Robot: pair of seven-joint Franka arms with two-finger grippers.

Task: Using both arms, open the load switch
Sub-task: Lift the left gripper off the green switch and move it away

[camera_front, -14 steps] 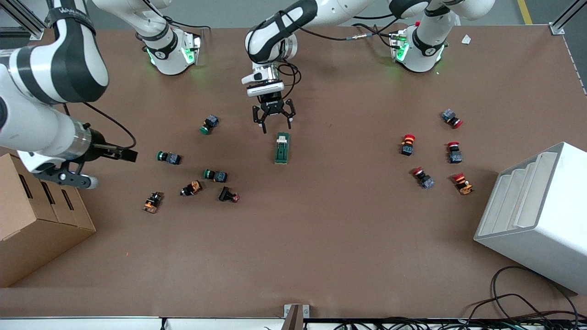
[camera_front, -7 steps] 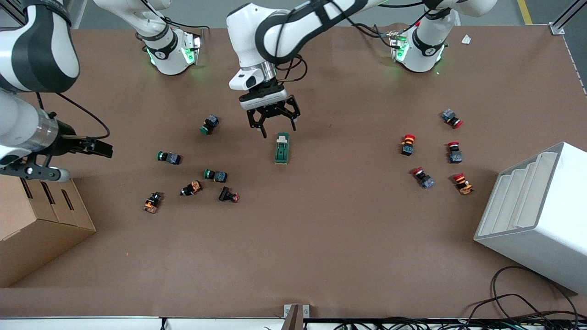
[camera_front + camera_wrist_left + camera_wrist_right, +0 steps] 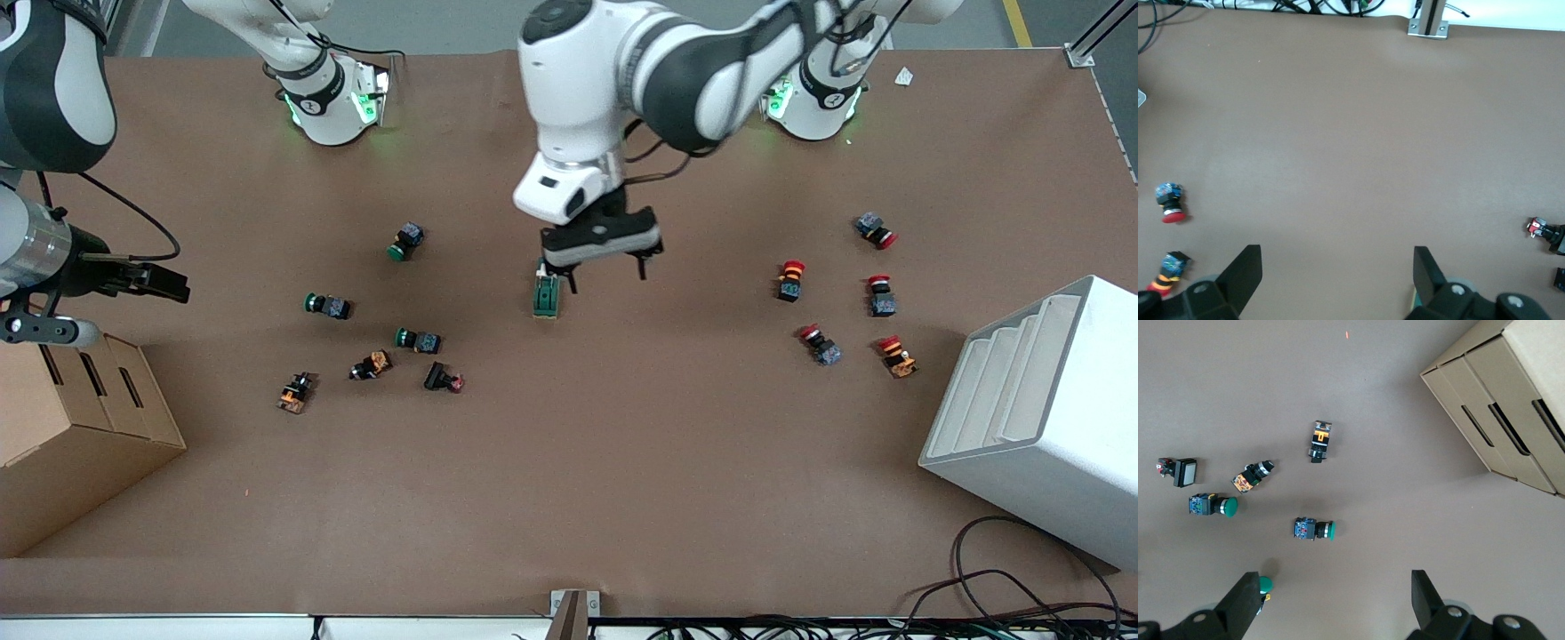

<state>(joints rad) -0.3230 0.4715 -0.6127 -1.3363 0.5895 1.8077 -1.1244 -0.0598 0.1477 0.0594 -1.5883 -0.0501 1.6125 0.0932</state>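
Note:
The load switch, a dark-green block, lies mid-table; the left gripper's body covers the end where its white lever sits. My left gripper hangs open high over the table, toward the left arm's end from the switch. In the left wrist view the left gripper has only bare table between its fingers, and a green sliver of the switch shows by one finger. My right gripper is open in the air at the right arm's end of the table, with nothing in it.
Green and orange push buttons are scattered toward the right arm's end, red ones toward the left arm's end. A cardboard box stands under the right arm. A white stepped bin stands at the left arm's end.
The left arm swung its gripper up from above the switch's lever end, toward its own end of the table. The right gripper drew back toward the table's edge.

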